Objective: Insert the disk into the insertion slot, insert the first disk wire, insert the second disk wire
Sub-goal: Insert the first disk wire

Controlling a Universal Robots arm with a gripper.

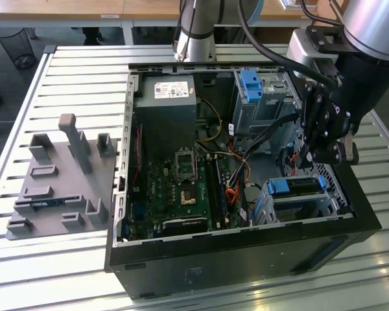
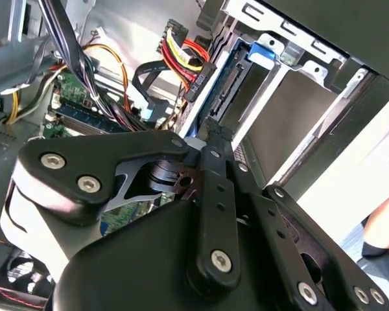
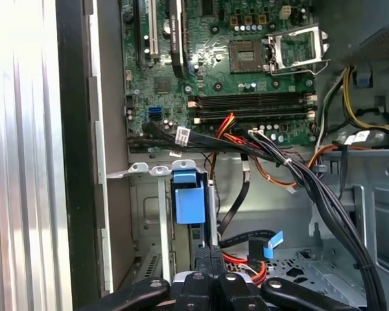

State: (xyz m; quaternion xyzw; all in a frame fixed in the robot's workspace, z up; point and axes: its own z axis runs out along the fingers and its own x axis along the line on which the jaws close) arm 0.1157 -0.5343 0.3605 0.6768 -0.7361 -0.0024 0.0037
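An open computer case (image 1: 246,246) lies on the slatted metal worktop (image 1: 71,71), toward the worktop's edge on the exterior view's right. A grey moulded fixture (image 1: 58,181) sits beside it, toward the opposite edge. We see the robot arm (image 1: 369,26) over the case's rim on the exterior view's right. The motherboard (image 1: 181,188) covers the case floor. The insertion slot (image 1: 311,206) occupies the case's near corner on the exterior view's right, and the disk (image 1: 295,186) sits inside it with its blue carrier showing. The hand (image 1: 309,161) hangs just above the disk. Its fingers (image 3: 204,259) are drawn together in the first wrist view, and they pinch nothing. A bundle of black cables (image 3: 311,188) runs across the case beside the slot.
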